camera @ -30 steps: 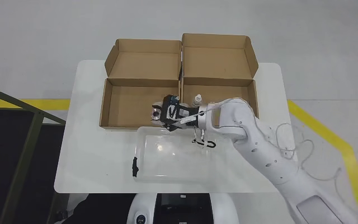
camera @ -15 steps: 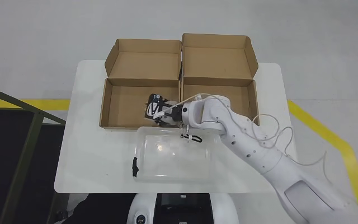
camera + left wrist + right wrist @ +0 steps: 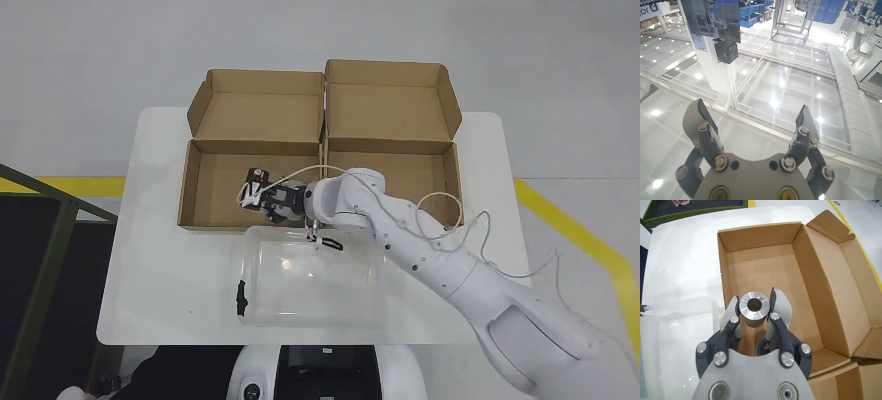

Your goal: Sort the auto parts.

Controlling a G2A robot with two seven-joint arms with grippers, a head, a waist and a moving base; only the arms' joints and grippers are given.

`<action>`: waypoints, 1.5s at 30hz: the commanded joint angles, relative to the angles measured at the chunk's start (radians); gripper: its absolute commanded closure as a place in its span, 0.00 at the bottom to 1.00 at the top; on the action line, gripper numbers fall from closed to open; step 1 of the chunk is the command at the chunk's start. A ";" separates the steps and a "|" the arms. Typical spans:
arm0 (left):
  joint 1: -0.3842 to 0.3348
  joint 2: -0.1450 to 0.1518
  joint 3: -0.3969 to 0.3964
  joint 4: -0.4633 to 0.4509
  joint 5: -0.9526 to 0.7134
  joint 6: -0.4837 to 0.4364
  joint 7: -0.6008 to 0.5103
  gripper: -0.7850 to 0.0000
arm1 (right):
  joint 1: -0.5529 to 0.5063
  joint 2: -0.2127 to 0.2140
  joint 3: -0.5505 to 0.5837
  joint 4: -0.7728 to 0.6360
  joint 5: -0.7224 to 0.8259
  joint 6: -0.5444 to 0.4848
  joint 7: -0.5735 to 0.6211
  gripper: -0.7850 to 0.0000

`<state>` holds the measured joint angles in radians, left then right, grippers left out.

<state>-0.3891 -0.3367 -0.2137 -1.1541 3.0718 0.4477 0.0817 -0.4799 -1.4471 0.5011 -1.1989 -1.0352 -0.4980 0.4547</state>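
The part is a short, thick-walled metal sleeve (image 3: 754, 310). It is a dull grey cylinder with a round bore through its middle, and its bright, machined end face is turned toward the wrist camera. It sits inside the outline of the left cardboard box (image 3: 806, 266), over the brown floor and close to the wall nearest the clear plastic bin (image 3: 677, 321).

The right gripper (image 3: 754, 300) pinches the sleeve across its round sides. One dark ribbed pad (image 3: 772, 298) presses on each flank, and the jaws are closed only as far as the sleeve's width allows. Below the gripper, a dark ring-shaped part (image 3: 757, 344) lies on the box floor, partly hidden by the fingers.

In the top view the right gripper (image 3: 252, 190) is over the middle of the left box (image 3: 190, 190), with the arm stretched across from the robot's right side. The right cardboard box (image 3: 452, 175) stands just beside the left one, and both have their lids folded back. The clear bin (image 3: 300, 290) lies in front of the boxes on the white table (image 3: 160, 260).

The left gripper (image 3: 752, 106) points up toward a ceiling of white beams and lights. Its jaws are spread wide with nothing between them.
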 commanded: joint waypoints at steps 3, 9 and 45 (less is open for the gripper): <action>0.000 0.000 0.000 0.000 0.000 0.000 0.000 0.00 | 0.023 -0.024 -0.012 0.040 0.000 0.009 0.002 1.00; 0.000 0.000 0.000 0.000 0.000 0.000 0.000 0.00 | 0.041 -0.056 -0.032 0.097 -0.013 0.008 0.008 1.00; 0.000 0.000 0.000 0.000 0.000 0.000 0.000 0.00 | 0.076 -0.145 0.014 0.235 -0.060 -0.083 -0.035 0.47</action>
<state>-0.3891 -0.3367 -0.2137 -1.1541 3.0718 0.4477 0.0817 -0.4000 -1.5971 0.5053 -0.9442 -1.0931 -0.5767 0.4177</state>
